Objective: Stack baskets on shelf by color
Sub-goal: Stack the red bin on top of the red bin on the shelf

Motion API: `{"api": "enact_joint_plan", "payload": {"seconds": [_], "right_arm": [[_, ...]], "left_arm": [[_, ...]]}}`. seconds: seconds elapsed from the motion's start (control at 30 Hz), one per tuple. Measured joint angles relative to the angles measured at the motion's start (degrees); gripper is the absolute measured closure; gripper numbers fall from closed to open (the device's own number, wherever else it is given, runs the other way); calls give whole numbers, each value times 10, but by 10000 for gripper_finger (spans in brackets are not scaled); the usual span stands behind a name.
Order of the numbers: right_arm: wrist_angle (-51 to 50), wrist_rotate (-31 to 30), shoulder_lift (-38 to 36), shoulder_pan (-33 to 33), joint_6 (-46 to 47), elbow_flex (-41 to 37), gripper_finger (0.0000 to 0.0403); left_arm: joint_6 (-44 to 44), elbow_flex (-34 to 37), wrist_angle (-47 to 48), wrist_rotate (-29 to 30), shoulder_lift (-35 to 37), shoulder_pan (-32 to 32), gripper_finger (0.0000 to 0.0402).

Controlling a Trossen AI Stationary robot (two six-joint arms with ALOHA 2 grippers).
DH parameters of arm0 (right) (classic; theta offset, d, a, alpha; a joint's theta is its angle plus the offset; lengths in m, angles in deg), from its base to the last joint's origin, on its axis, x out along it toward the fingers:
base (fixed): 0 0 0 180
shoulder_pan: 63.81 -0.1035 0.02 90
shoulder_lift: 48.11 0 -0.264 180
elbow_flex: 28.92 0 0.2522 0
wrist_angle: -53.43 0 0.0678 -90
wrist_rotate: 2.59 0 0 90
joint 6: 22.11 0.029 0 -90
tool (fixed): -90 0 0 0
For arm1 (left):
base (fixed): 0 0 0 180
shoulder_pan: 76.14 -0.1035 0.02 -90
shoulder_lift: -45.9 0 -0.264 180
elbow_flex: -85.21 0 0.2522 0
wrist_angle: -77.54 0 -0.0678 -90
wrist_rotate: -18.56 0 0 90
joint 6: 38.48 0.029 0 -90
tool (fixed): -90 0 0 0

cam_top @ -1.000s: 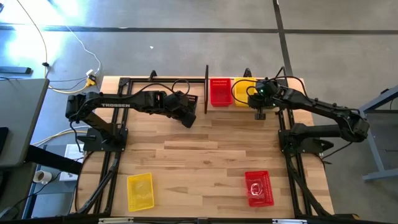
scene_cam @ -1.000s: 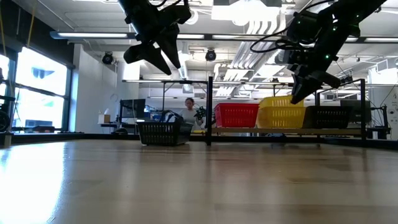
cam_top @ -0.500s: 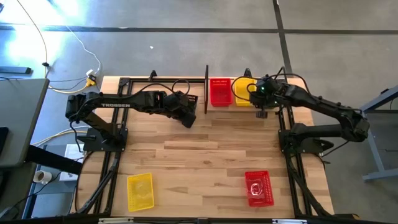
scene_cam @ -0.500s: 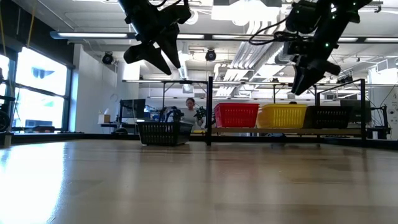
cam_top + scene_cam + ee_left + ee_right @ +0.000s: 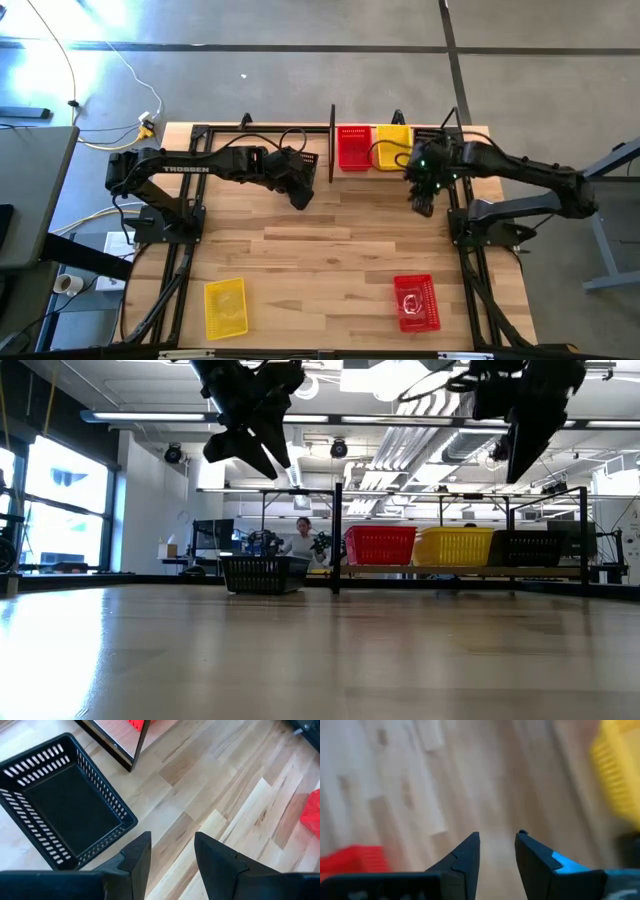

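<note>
From above, the right gripper [image 5: 423, 203] has pulled back off the shelf [image 5: 332, 146] toward the tabletop [image 5: 330, 240], leaving red [image 5: 353, 146] and yellow [image 5: 393, 143] baskets there, so the next pick is due. At table height, a black basket [image 5: 524, 547] sits beside them. The wrist views show the right gripper empty, slightly parted, facing the loose red basket [image 5: 352, 858], and the left gripper [image 5: 172, 851], likewise parted, beside a loose black basket [image 5: 62, 807].

The shelf [image 5: 460, 569] holds red [image 5: 380, 545], yellow [image 5: 452, 546] and black baskets [image 5: 524, 547] side by side.
</note>
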Motion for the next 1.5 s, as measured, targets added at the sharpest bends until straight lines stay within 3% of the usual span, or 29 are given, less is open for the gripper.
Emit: {"api": "enact_joint_plan", "payload": {"seconds": [0.3,0.73,1.0,1.33,1.5], "right_arm": [[16,2,-6,-229,294,0,293],[125,-100,2,-523,599,0,293],[210,-108,57,-615,668,0,293],[300,-108,148,-702,647,0,293],[305,-147,191,-742,608,18,293]], "left_arm": [[25,0,0,0,0,6,261],[25,0,4,0,0,32,261],[20,0,4,0,0,49,261],[-20,0,4,0,0,54,261],[-21,0,4,1,0,54,261]]}}
